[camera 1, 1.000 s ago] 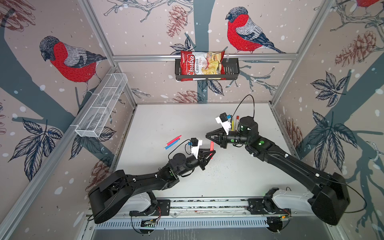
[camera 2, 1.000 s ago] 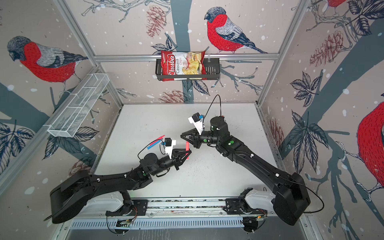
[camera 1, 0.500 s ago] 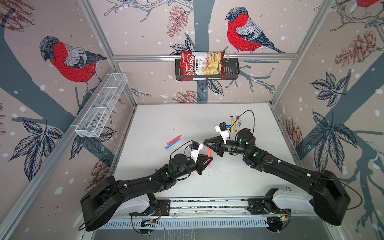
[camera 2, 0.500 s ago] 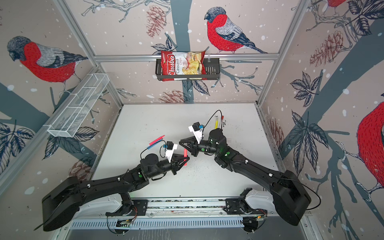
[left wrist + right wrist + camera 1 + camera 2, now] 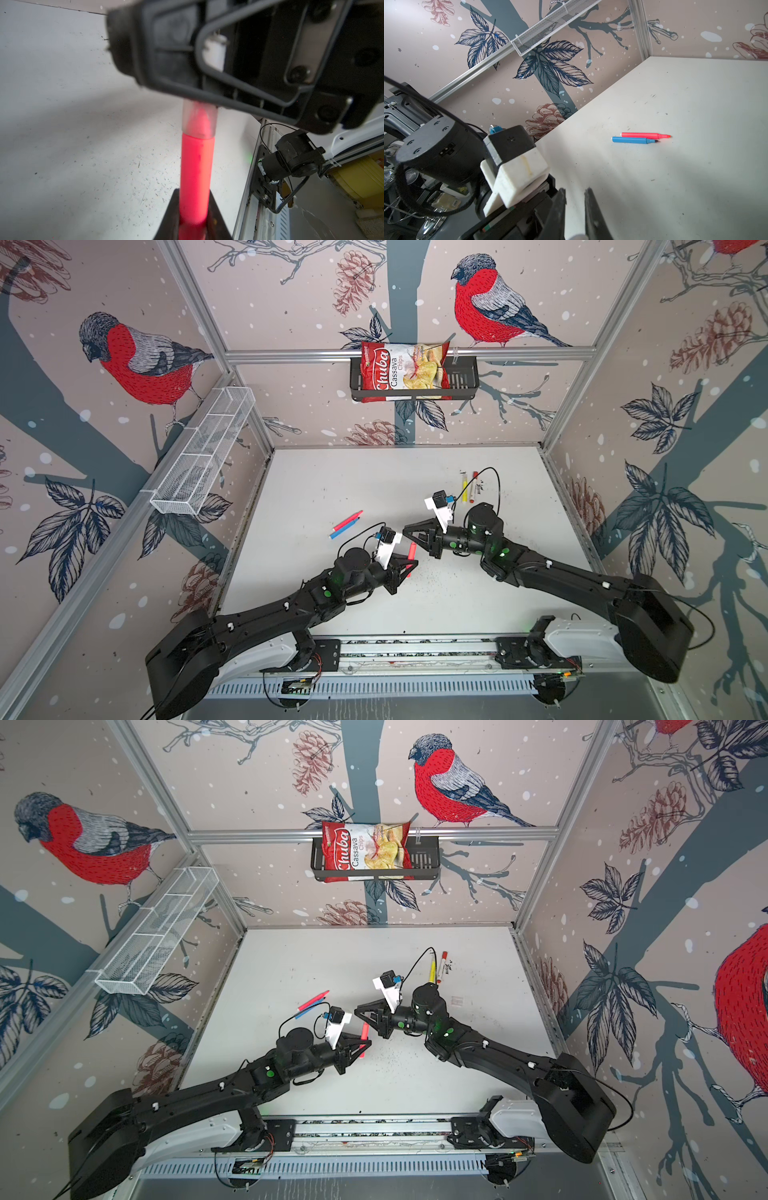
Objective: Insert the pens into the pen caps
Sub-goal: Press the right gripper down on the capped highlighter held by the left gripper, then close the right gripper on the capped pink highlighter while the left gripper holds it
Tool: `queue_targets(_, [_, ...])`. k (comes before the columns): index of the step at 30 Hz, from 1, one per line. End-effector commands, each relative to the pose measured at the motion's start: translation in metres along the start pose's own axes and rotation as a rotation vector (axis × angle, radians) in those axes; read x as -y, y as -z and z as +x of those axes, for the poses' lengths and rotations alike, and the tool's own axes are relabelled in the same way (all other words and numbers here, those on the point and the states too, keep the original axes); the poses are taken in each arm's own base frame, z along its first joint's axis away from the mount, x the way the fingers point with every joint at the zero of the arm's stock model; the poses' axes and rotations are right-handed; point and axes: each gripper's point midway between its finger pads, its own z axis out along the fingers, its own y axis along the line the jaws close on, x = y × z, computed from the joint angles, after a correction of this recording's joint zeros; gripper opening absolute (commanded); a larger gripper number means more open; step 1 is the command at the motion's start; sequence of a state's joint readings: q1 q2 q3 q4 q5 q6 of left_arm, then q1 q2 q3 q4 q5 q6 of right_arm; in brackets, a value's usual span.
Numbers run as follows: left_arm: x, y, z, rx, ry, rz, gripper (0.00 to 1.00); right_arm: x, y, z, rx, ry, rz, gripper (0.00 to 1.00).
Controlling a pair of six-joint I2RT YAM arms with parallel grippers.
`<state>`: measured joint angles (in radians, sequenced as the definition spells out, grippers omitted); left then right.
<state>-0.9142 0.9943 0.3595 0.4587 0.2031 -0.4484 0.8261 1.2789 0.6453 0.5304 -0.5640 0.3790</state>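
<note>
The left pincer (image 5: 194, 224) is clamped shut on the lower barrel of a smooth red pen (image 5: 195, 166), which is held clear of the scuffed white tabletop (image 5: 62, 124). The pen's tip is seated inside a translucent tubular cap (image 5: 198, 120), which is gripped in the almost closed right pincer (image 5: 411, 536), held a little above the left. Ahead of the right pincer, a pink pen (image 5: 645, 135) and a blue pen (image 5: 633, 140) are laid side by side, uncapped. Well beyond both pincers, a glossy chips bag (image 5: 401, 371) is kept in a black wall basket (image 5: 461, 377).
</note>
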Motion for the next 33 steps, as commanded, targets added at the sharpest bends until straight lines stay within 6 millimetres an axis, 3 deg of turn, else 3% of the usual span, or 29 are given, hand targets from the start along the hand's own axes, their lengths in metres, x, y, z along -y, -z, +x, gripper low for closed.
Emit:
queue_targets(1, [0.056,0.060,-0.154,0.668,-0.082,0.173,0.00,-0.001,0.003,0.067,-0.240,-0.133,-0.020,0.00])
queue_targets(15, [0.053,0.088,-0.177,0.765,-0.112,0.156,0.00,-0.014,-0.008,0.092,-0.294,-0.167,-0.056,0.00])
queue_targets(33, [0.051,0.114,-0.202,0.886,-0.120,0.111,0.00,-0.013,-0.014,0.107,-0.334,-0.203,-0.019,0.00])
